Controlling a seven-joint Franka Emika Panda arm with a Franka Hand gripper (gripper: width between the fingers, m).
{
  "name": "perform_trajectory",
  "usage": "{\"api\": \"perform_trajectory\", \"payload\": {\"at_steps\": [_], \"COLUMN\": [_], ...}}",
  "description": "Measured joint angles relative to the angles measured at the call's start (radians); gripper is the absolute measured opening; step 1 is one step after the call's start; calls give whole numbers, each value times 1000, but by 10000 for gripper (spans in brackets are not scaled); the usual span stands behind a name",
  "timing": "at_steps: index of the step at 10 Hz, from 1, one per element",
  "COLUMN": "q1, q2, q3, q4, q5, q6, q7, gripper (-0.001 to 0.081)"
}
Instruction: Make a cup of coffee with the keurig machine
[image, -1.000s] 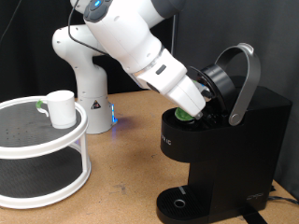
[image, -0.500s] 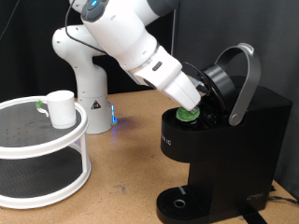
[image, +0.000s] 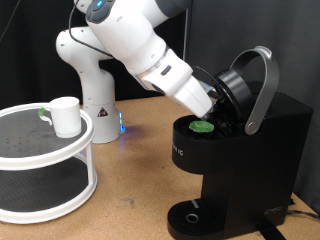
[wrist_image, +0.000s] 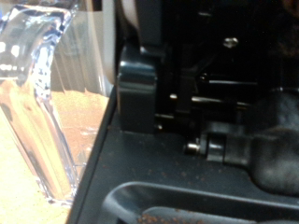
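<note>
One keurig, lid raised, holds one green-topped pod in its head. One gripper hovers just above the pod; finger spacing cannot be told. One cup stands on the rack.

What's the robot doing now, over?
Gripper inside the keurig machine's open head, above the green-topped pod seated there. Cup waits on the white rack. Nothing in the way.

Black keurig machine lid-up, seemingly pod-loaded; white cup upright on rack top.
</note>
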Motion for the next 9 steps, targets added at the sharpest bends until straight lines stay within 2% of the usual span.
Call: {"api": "perform_trajectory", "payload": {"at_steps": [3, 6, 9], "q1": [-1, -11, -16], "q2": [-2, 7, 3], "q3": [0, -14, -22], "q4": [-5, 20, 18], "q5": [71, 83, 83], "q6": [102, 64, 68], "q7": [9, 15, 0], "gripper": [803, 803, 803]}}
